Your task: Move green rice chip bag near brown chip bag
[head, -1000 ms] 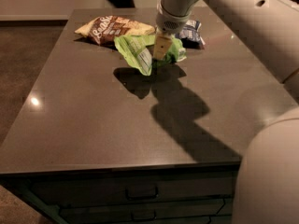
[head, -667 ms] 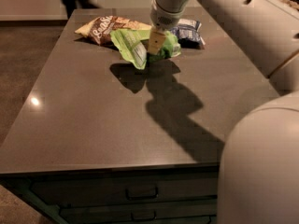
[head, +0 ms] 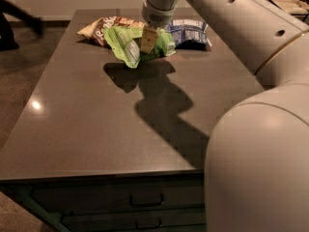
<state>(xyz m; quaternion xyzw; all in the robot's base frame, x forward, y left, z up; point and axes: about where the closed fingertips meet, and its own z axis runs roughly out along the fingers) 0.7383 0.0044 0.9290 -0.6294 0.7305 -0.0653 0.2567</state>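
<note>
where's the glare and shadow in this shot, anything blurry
Camera view: dim light; a small glare spot on the table at left; the tool, letting go of the green bag at the far end, casts a hard shadow with the arm toward the camera; a dark shape at top left is motion-blurred.

Free tabletop (head: 96, 129) in front; brown chip bag (head: 99, 27), blue-and-white bag (head: 188, 32) behind (jaws, green rice chip bag (head: 124, 42) between)

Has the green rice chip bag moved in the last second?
Yes. Carried by the gripper, the green rice chip bag has shifted farther back, closer to the brown chip bag.
</note>
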